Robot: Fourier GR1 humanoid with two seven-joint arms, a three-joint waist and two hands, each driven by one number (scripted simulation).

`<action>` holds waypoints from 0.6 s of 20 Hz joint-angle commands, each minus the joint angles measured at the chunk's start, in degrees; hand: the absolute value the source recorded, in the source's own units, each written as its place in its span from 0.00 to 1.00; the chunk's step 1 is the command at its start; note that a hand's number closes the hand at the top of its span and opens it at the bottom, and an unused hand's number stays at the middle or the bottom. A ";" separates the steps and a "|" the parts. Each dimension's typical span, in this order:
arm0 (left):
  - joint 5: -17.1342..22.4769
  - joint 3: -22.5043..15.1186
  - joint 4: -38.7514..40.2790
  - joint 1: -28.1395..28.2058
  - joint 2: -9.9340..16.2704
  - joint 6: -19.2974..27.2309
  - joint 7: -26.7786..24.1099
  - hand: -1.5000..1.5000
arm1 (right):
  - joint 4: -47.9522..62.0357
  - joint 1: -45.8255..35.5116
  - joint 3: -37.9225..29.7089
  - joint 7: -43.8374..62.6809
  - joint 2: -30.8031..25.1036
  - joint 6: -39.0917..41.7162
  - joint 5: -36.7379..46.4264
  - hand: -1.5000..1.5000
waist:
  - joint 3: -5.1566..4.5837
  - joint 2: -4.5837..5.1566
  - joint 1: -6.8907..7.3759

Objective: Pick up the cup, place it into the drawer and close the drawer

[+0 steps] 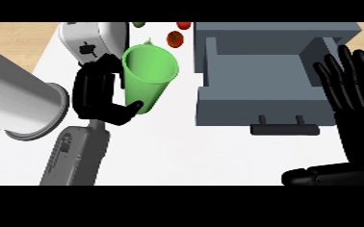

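Operator: Cup position?

Technician: Green cup (149, 74), upright with a slight tilt, mouth open toward the camera, left of the drawer (266, 108) and above the white worktop (185, 149). Whether its base touches the worktop cannot be told.

Operator: Left hand condition?

Technician: Left hand (96, 96) is at the cup's left side. Fingers (96, 79) curl against the cup wall; the thumb (128, 111) wraps the lower front. The cup is held.

Operator: Right hand?

Technician: Right hand (348, 91) shows at the view's right edge, fingers straight and spread, pointing up, holding nothing. It overlaps the drawer's right wall.

Operator: Drawer state?

Technician: Grey drawer pulled out, interior visible, dark handle (284, 127) on the near face.

Operator: Surrounding items?

Technician: Silver toaster (92, 38) behind the left hand; large grey cylindrical vessel (28, 106) at far left; two red tomatoes (175, 38) behind the cup, one partly cut off at the top; a green item at the top edge, too small to identify.

Operator: Labels or writing?

Technician: None legible on any item.
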 commanded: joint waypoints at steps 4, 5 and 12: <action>-1.87 -1.30 -3.09 -9.32 -0.14 6.22 9.53 1.00 | 4.74 -2.24 -0.05 -3.12 0.36 -0.14 1.86 0.00 | -0.02 0.15 -0.11; -2.39 -2.25 0.46 -14.82 -1.11 10.81 8.95 1.00 | 0.79 1.58 3.39 -4.14 1.78 0.10 4.46 0.00 | -0.02 0.16 -0.60; -6.19 -1.05 5.24 -22.73 -0.45 12.62 12.13 1.00 | -1.18 -1.36 -0.47 2.99 -1.36 -0.12 -0.02 0.00 | -0.04 0.17 -0.65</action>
